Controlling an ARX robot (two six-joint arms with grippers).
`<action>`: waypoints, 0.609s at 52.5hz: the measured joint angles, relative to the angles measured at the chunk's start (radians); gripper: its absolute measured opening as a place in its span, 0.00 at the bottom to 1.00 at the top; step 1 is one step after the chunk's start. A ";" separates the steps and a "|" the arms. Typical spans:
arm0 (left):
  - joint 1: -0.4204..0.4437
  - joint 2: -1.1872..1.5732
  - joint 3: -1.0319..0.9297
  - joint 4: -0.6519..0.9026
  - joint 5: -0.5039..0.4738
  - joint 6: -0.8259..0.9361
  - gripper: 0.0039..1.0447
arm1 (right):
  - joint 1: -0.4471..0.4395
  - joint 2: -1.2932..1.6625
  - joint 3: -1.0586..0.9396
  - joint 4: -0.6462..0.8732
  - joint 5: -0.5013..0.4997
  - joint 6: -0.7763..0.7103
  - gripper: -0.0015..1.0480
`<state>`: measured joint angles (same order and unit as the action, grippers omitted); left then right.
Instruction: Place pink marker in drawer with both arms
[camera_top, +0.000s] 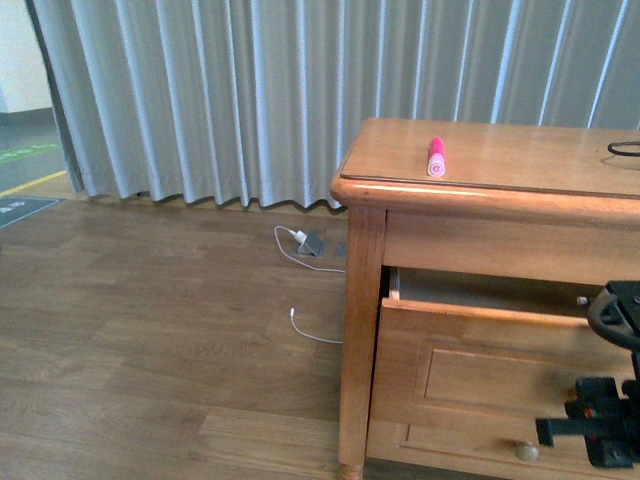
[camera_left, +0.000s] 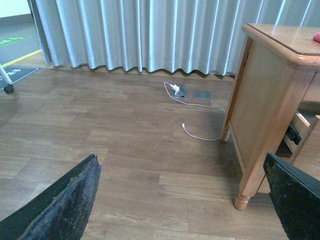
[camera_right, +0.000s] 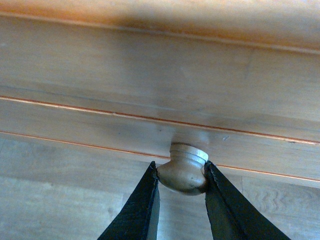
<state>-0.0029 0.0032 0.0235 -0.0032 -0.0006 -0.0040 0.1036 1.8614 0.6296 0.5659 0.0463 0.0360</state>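
- Where it lies on the dresser top (camera_top: 540, 150), the pink marker (camera_top: 436, 157) is close to the front edge: short, thick, bright pink, with its pale round cap end facing the camera.
- Drawer (camera_top: 470, 350) stands slightly out, with a dark gap above its front.
- Right gripper (camera_right: 181, 170) is clamped on the round pale knob (camera_right: 186, 172), one finger on each side.
- Left gripper (camera_left: 180, 159) has its fingers spread wide with nothing between them, over wooden floor (camera_left: 125, 140) near the dresser leg (camera_left: 243, 197).
- Open floor lies left of the dresser, with a white cable (camera_left: 200, 136) on it.
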 joint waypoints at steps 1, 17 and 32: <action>0.000 0.000 0.000 0.000 0.000 0.000 0.94 | 0.000 -0.016 -0.019 -0.001 -0.005 -0.003 0.20; 0.000 0.000 0.000 0.000 0.000 0.000 0.94 | -0.021 -0.237 -0.262 -0.026 -0.105 -0.013 0.19; 0.000 0.000 0.000 0.000 0.000 0.000 0.94 | -0.026 -0.338 -0.358 -0.039 -0.127 -0.017 0.19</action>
<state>-0.0029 0.0032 0.0235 -0.0032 -0.0006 -0.0040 0.0780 1.5234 0.2718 0.5266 -0.0811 0.0193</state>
